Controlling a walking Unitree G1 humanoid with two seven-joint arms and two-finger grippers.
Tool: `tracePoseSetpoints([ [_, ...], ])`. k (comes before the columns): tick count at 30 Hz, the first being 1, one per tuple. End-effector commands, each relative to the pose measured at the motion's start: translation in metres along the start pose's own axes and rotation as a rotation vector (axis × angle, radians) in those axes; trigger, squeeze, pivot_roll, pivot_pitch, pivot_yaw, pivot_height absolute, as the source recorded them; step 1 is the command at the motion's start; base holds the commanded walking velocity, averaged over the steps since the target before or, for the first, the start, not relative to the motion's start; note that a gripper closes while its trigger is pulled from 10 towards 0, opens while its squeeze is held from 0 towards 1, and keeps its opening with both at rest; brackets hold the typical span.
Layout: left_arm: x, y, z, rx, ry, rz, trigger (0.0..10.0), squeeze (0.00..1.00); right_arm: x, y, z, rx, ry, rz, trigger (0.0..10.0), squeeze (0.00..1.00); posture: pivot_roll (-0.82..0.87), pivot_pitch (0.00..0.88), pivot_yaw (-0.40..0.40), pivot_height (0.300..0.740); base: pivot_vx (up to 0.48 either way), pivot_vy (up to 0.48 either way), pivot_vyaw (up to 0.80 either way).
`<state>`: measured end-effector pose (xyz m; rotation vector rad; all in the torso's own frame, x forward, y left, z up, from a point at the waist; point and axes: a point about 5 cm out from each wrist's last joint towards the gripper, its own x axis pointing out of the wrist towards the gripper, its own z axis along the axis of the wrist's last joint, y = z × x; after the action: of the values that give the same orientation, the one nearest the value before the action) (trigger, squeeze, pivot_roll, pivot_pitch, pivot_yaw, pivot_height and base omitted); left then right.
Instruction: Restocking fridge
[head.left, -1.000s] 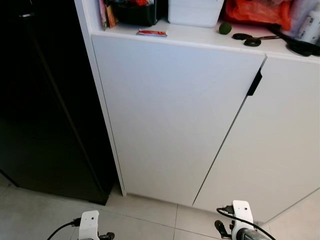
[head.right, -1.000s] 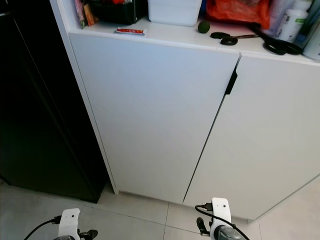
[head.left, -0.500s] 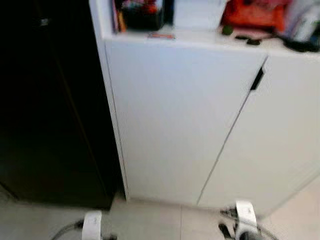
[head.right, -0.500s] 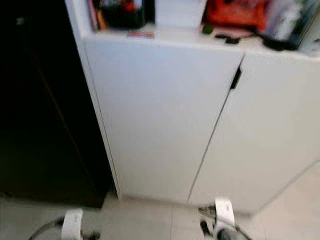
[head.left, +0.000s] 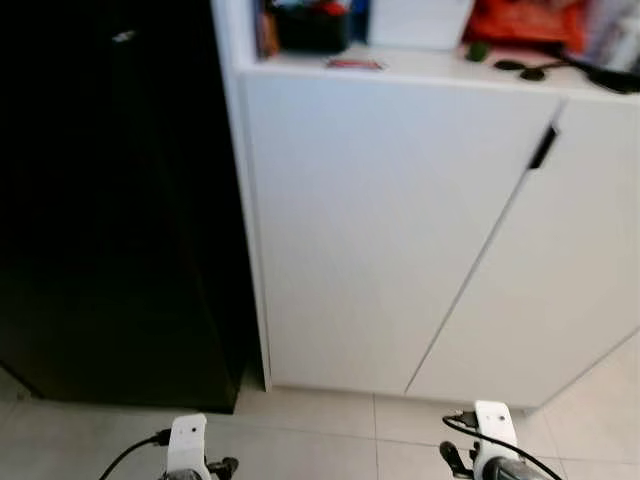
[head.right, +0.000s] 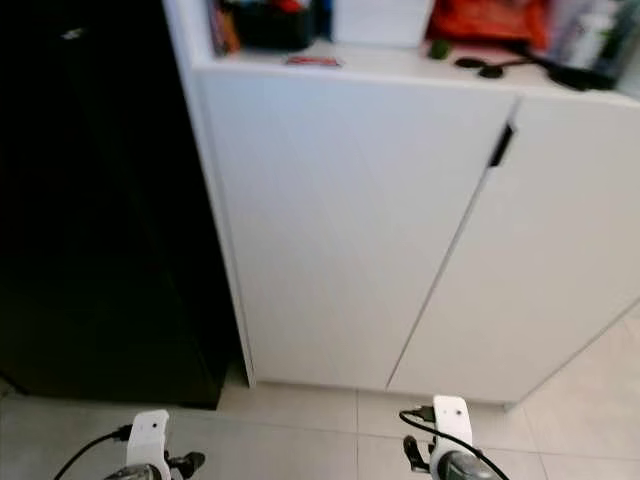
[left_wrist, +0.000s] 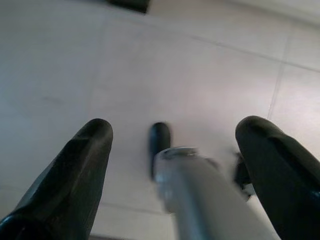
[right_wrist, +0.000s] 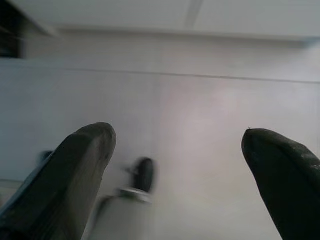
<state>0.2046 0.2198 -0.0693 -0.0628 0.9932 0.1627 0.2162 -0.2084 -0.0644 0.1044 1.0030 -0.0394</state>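
A big black fridge (head.left: 110, 200) stands on the left, its door closed. Just beside it is a white cabinet (head.left: 400, 230) with two closed doors. On the tabletop (head.left: 430, 68) sit a red packet (head.left: 354, 64), a small green fruit (head.left: 478, 52) and black scissors (head.left: 528, 70). The left gripper (left_wrist: 170, 150) and right gripper (right_wrist: 175, 165) hang low over the tiled floor (left_wrist: 200, 65), fingers wide apart, holding nothing.

Head stereo pair: looks forward and down from standing height at the black fridge (head.left: 110, 200) and white cabinet (head.left: 400, 220).
Shared: both eyes overlap almost fully.
Wrist views: each faces down along its fingers at the tiled floor (left_wrist: 190, 75), close.
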Motion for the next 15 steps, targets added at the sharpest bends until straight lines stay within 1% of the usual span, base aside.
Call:
tracePoseSetpoints([
  [1,0.0002,-0.0028,-0.0028,-0.016,0.015,-0.004,10.0,0.0,-0.0012,-0.0061,-0.0033,0.006,0.01,-0.014,10.0,0.0,0.02,0.0,-0.066,0.74,0.0,0.285,0.0],
  [15,0.0002,-0.0028,-0.0026,-0.02,0.017,-0.011,10.0,0.0,-0.0012,-0.0058,-0.0027,0.003,0.008,-0.01,10.0,0.0,0.02,0.0,-0.062,0.74,0.0,0.286,0.0],
])
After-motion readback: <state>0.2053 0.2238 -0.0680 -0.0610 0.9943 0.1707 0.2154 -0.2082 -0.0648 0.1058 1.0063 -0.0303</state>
